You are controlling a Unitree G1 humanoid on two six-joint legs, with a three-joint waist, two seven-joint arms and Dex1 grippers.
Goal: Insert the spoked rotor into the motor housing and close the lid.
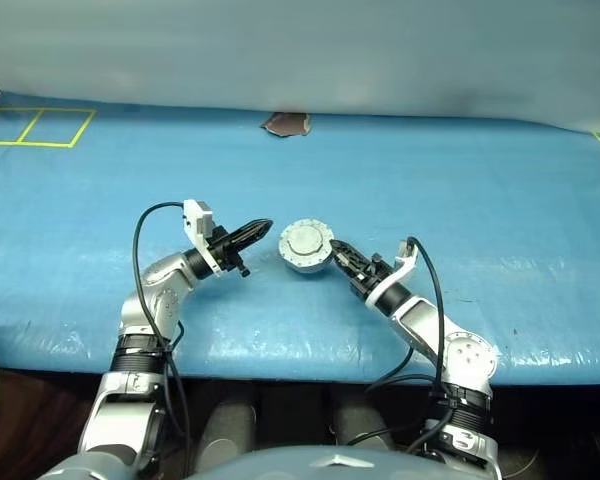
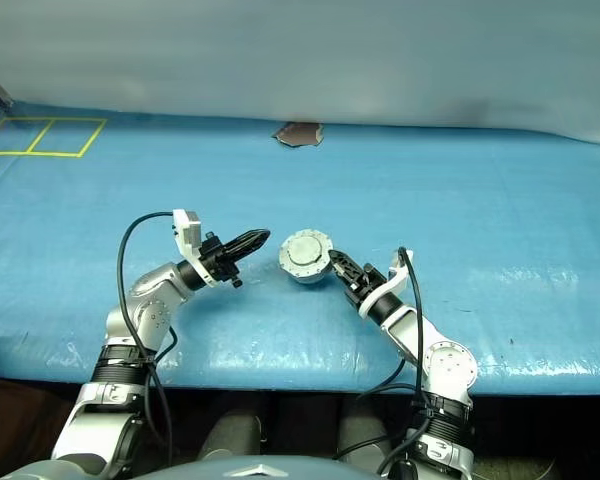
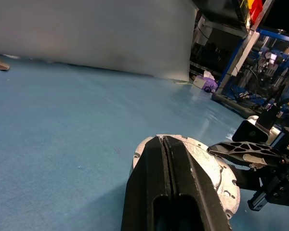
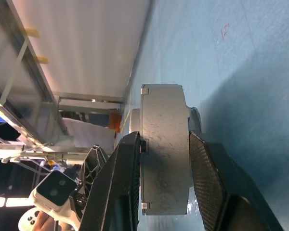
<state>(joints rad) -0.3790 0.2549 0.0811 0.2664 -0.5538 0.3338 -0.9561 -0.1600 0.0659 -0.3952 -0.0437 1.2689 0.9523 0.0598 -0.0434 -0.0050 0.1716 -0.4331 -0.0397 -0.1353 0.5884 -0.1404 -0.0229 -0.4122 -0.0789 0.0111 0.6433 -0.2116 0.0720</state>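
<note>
Your right pincer [image 1: 338, 250] is clamped on the motor housing [image 1: 306, 247], one finger on each side of the round silvery body. In the right wrist view the two black fingers [image 4: 209, 178] press against opposite faces of the housing's grey wall, and the piece sits squarely between them. From the head views the housing looks held just off the blue bench [image 1: 500, 200], near the middle of it and a little toward your side.

The lid [image 1: 304, 240] is on the housing: you see a light grey disc with a smooth round centre and a notched edge covering its upper face. I cannot tell from these views whether it is fully seated. The spoked rotor cannot be made out, so I cannot say where it is.

Your left pincer [image 1: 262, 229] has its fingers pressed together and holds nothing. It points toward the housing from the left, its tip just beside the rim with a small gap between them. In the left wrist view the joined fingers [image 3: 171, 183] rise in front of the lid's pale face, with the right pincer's black fingers beyond it.

A small brown scrap [image 1: 286, 124] lies at the far edge of the bench, well apart from both arms. Yellow tape lines [image 1: 35, 127] mark the far left corner.
</note>
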